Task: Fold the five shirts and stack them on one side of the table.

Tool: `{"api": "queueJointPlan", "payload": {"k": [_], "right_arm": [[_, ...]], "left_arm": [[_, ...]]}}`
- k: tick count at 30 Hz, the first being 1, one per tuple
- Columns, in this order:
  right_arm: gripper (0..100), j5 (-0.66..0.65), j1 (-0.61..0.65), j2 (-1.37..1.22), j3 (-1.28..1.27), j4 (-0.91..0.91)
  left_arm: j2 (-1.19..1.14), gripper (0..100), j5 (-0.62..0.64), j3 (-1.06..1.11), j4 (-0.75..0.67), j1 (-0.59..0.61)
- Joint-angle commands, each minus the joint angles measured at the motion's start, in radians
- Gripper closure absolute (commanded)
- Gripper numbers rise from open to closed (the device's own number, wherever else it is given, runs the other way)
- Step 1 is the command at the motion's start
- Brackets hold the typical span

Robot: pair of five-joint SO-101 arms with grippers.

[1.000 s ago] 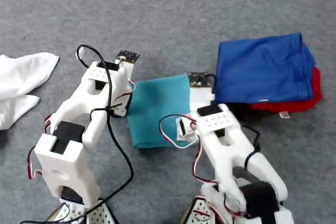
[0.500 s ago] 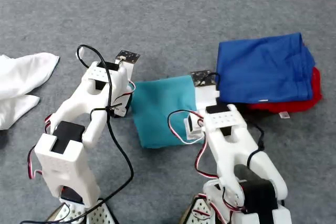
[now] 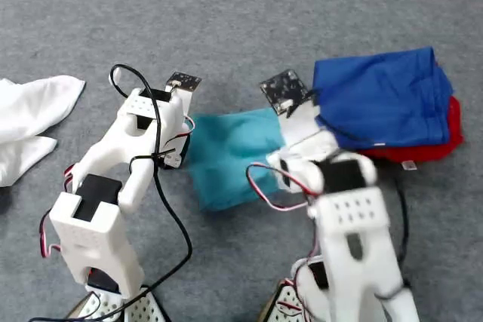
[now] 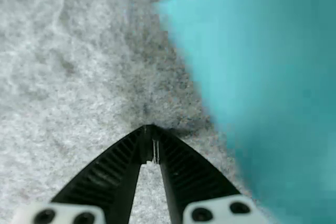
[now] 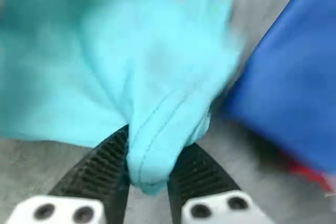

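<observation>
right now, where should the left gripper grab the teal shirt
Probably the teal shirt's free edge beside the left gripper, coming in low from that side: it lies flat on the table, while the right gripper pinches the bunched opposite edge.

The high view looks steeply down from above the near table [image 3: 249,28] edge, facing across the grey surface, far enough off to take in most of the left arm [image 3: 113,179] and right arm [image 3: 351,231]. The left wrist view sits just behind the left gripper [image 4: 151,141], aimed along it at the table from very near. The right wrist view sits likewise behind the right gripper [image 5: 149,174] (closer to cloth than to table). All three share the teal shirt [image 3: 230,156]; the high and right wrist views also share the blue shirt [image 3: 377,99].
</observation>
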State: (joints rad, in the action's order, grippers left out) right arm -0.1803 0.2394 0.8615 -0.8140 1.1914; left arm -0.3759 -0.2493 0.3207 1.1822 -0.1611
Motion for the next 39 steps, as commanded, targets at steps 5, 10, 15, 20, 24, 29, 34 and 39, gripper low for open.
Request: {"api": "queueJointPlan", "payload": {"k": [5, 10, 15, 20, 24, 29, 34, 39], "right_arm": [[99.8, -0.149, -0.11, 0.024, 0.271, -0.021], [99.8, -0.169, -0.151, -0.058, 0.297, -0.018], [99.8, -0.095, -0.073, -0.101, 0.182, -0.021], [99.8, -0.017, 0.054, -0.102, 0.107, -0.061], [99.8, 0.002, 0.084, -0.102, 0.071, -0.071], [99.6, -0.101, 0.018, -0.104, -0.099, -0.15], [86.0, -0.213, -0.124, -0.102, -0.249, -0.397], [56.7, -0.212, -0.137, -0.096, -0.177, -0.269]], "left_arm": [[-0.019, 98, 0.002, 0.106, 0.008, 0.009], [-0.019, 98, 0.002, 0.106, 0.008, 0.009], [-0.019, 98, 0.002, 0.106, 0.008, 0.009], [-0.019, 98, 0.002, 0.106, 0.008, 0.009], [-0.019, 98, 0.002, 0.106, 0.008, 0.009], [-0.019, 98, 0.002, 0.106, 0.008, 0.009], [-0.019, 98, 0.002, 0.106, 0.008, 0.009], [-0.019, 98, 0.003, 0.106, 0.008, 0.009]]}}
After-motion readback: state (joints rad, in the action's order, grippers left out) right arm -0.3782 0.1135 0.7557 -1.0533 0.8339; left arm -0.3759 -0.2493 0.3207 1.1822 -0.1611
